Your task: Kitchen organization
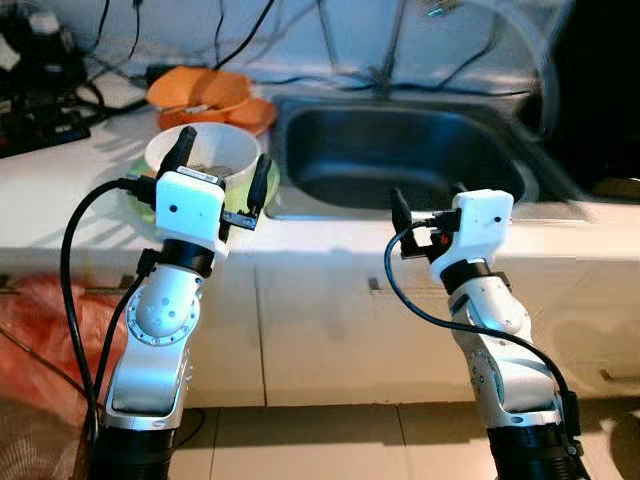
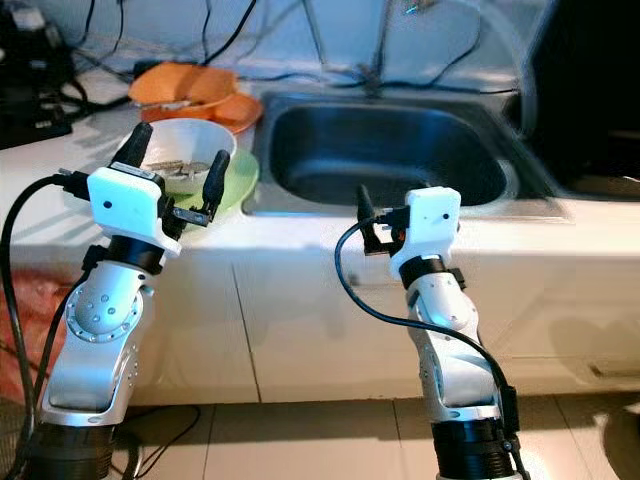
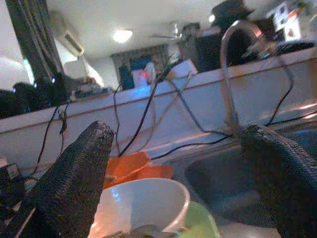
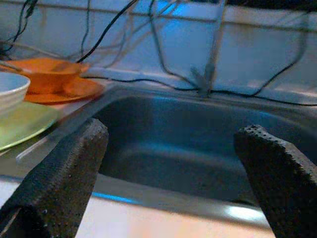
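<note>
A white bowl (image 1: 208,150) with something grey in it stands on a green plate (image 2: 235,178), on the counter left of the steel sink (image 1: 400,155). Behind them sit an orange bowl (image 1: 198,88) and an orange plate (image 1: 255,113). My left gripper (image 1: 222,168) is open at the counter's front edge, its fingers (image 3: 74,183) either side of the white bowl (image 3: 143,198) and just short of it. My right gripper (image 1: 428,205) is open too, level with the counter edge and facing the sink basin (image 4: 188,148), with nothing between its fingers (image 4: 64,173).
A faucet (image 3: 232,74) rises behind the sink, and black cables (image 1: 240,40) trail along the back wall. Dark devices (image 1: 35,100) crowd the back left of the counter. A red bag (image 1: 40,310) lies on the floor at the left. White cabinet fronts (image 1: 320,330) are below.
</note>
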Robot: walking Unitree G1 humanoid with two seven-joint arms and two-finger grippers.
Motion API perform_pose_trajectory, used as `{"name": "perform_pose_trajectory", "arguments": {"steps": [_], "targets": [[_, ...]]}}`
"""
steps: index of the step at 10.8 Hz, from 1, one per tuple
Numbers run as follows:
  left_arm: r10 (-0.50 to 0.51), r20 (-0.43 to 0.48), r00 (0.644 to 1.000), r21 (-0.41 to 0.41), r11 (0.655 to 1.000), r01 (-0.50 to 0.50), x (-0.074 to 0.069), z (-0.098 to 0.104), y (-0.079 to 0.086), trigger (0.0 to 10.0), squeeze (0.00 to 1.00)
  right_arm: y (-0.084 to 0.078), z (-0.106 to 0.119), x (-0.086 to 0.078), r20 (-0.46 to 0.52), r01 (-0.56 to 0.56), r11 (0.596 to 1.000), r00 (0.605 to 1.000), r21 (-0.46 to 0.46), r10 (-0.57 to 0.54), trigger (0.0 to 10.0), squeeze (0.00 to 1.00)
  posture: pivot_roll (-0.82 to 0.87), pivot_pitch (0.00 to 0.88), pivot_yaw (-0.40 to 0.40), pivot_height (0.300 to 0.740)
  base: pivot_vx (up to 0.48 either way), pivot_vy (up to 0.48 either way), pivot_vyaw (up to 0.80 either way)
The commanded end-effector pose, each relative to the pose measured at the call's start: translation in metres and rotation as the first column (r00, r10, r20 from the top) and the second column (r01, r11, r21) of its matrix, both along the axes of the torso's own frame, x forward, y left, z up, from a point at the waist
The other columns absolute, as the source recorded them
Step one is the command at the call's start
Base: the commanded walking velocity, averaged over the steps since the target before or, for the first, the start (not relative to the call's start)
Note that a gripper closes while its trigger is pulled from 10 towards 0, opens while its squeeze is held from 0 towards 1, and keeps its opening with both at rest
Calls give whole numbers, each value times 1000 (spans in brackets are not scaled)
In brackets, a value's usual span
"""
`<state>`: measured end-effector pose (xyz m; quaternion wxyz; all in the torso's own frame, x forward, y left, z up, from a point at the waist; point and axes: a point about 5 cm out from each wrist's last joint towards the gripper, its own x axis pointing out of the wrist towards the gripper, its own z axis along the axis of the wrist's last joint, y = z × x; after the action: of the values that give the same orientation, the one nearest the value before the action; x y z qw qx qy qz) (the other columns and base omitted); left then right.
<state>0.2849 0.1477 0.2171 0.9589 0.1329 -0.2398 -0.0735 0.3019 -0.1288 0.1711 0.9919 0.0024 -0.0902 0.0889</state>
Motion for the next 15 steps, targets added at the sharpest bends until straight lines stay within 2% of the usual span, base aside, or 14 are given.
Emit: {"name": "perform_pose_trajectory", "arguments": {"steps": [1, 4, 8, 11, 12, 13, 14, 15], "targets": [[-13, 5, 1000, 1, 1000, 13, 2, 2, -2, 10000, 0, 1, 3, 1, 16, -2, 1000, 1000, -5, 2, 10000, 0, 85, 0, -56, 740, 450, 0, 0], [-10, 4, 1000, 0, 1000, 10, 1, 2, -2, 10000, 0, 2, 2, 1, 17, -9, 1000, 1000, -10, 9, 10000, 0, 87, 0, -56, 740, 437, 0, 0], [6, 8, 1000, -15, 1000, -6, 0, 1, 1, 10000, 0, 2, 1, 2, 12, -21, 1000, 1000, -5, 21, 10000, 0, 86, 0, -57, 740, 0, 0, 0], [-2, 13, 1000, -14, 1000, 2, -1, 1, 2, 10000, 0, 7, 2, 2, 29, -44, 997, 999, -58, 46, 10000, 0, 90, 0, -59, 740, 0, 0, 0], [-5, 21, 1000, -7, 1000, 5, -3, 2, 3, 10000, 0, 8, 3, 2, 33, -61, 997, 997, -49, 63, 10000, 0, 91, 0, -60, 740, 0, 0, 0], [-12, 37, 999, 35, 999, 10, -10, 2, 6, 10000, 0, 4, 3, 3, 33, -32, 999, 999, -44, 33, 10000, 0, 94, 0, -62, 740, 0, 0, 0], [-7, 16, 1000, 61, 998, 6, -19, -6, 13, 10000, 0, 1, -1, 4, -3, -24, 1000, 1000, 17, 24, 10000, 0, 103, 0, -67, 740, 0, 0, 0], [-3, 6, 1000, 68, 998, 2, -22, -9, 16, 10000, 0, 1, -2, 4, -18, -32, 999, 999, 36, 33, 10000, 0, 103, 0, -67, 740, 0, 0, 0]]}}
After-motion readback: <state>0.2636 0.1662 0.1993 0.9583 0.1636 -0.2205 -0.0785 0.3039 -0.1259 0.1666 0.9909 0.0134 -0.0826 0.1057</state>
